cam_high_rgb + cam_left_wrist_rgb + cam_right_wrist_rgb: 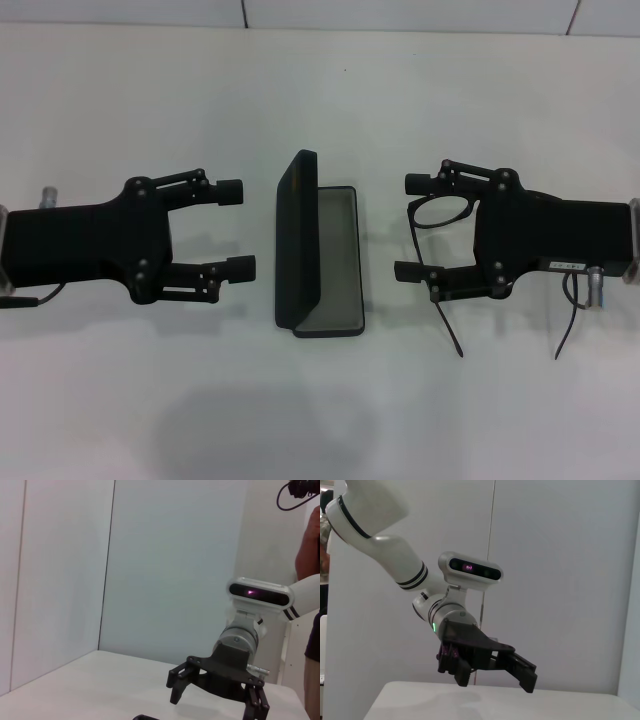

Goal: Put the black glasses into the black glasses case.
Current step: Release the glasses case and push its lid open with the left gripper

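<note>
White tabletop (320, 420): open black clamshell glasses case (320, 250) between spread, empty left gripper (240, 228) and right gripper (412, 228); thin black-framed glasses (440, 212) beneath the right risk snagging.

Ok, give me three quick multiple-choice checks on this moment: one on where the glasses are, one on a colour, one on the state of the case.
1. Where do the black glasses lie?
A. inside the case
B. on the table under the right gripper
C. under the left gripper

2. What colour is the lining of the black glasses case?
A. grey
B. red
C. gold

3. What state is the case in?
A. shut flat
B. open, lid raised on the side toward the left gripper
C. upside down

Answers:
1 B: in the head view the frame and temple arms show beneath the right gripper, beside the case, whose tray holds nothing.
2 A: the open tray shows a grey inside.
3 B: the lid stands up along the edge nearest the left gripper; both grippers hover with jaws open, one on each side of the case.
</note>
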{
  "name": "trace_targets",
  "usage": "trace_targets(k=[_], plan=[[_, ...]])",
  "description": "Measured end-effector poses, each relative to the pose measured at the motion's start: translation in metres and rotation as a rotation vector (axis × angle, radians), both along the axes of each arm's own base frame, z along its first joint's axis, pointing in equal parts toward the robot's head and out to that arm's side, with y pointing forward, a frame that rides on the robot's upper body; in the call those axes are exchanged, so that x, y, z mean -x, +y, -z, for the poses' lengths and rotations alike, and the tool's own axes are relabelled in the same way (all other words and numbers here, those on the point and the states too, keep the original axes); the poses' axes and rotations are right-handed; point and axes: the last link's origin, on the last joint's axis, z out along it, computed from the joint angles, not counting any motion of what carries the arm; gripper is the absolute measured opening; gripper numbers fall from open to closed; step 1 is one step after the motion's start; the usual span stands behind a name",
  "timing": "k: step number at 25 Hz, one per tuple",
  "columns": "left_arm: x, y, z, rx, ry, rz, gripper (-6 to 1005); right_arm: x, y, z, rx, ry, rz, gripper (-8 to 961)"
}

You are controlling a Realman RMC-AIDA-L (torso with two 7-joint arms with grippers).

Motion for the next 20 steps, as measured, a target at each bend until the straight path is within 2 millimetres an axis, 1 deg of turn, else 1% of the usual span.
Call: trace_targets(k=[11,18,20], plan=[[-0.0017,-0.0024,0.0058,-0.018,-0.008,0.026,891,-0.0004,-0.0005,0.0003,-0.004,0.000,-0.005,873],[-0.0032,0.0004,0.0069,-0.045,-0.023,0.017,891,-0.0006,0.0014,-0.0015,-0.028,0.004,-0.010,873],[-0.0048,0.0040,0.0081,-0.088,-0.049,-0.005,891,-0.0021,0.0030,-0.0054,-0.054,0.016,-0.003,873]])
